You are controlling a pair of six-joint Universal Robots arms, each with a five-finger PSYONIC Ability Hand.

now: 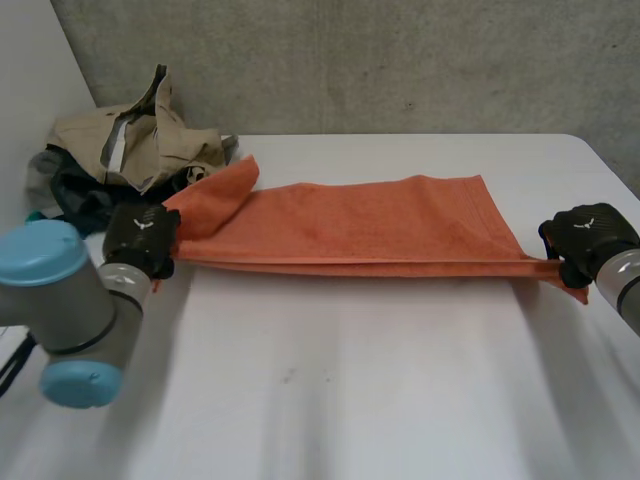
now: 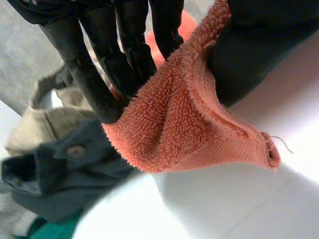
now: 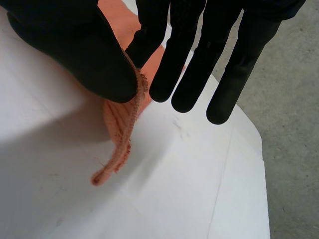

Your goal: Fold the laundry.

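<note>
An orange towel [image 1: 350,225] lies stretched across the white table [image 1: 330,380], folded lengthwise. My left hand [image 1: 142,238] pinches the towel's left end between thumb and fingers; in the left wrist view the towel's corner [image 2: 189,124] bunches out below my fingers [image 2: 107,74]. My right hand [image 1: 585,240] holds the towel's right end at the near corner. In the right wrist view the thumb [image 3: 94,59] presses the towel's edge [image 3: 122,129] against a finger, and a strip of the hem hangs above the table.
A pile of other laundry [image 1: 130,150], beige and dark garments, sits at the table's back left, just behind my left hand. A dark garment with a button [image 2: 55,174] lies near that hand. The table's right edge [image 3: 259,149] runs close beside my right hand.
</note>
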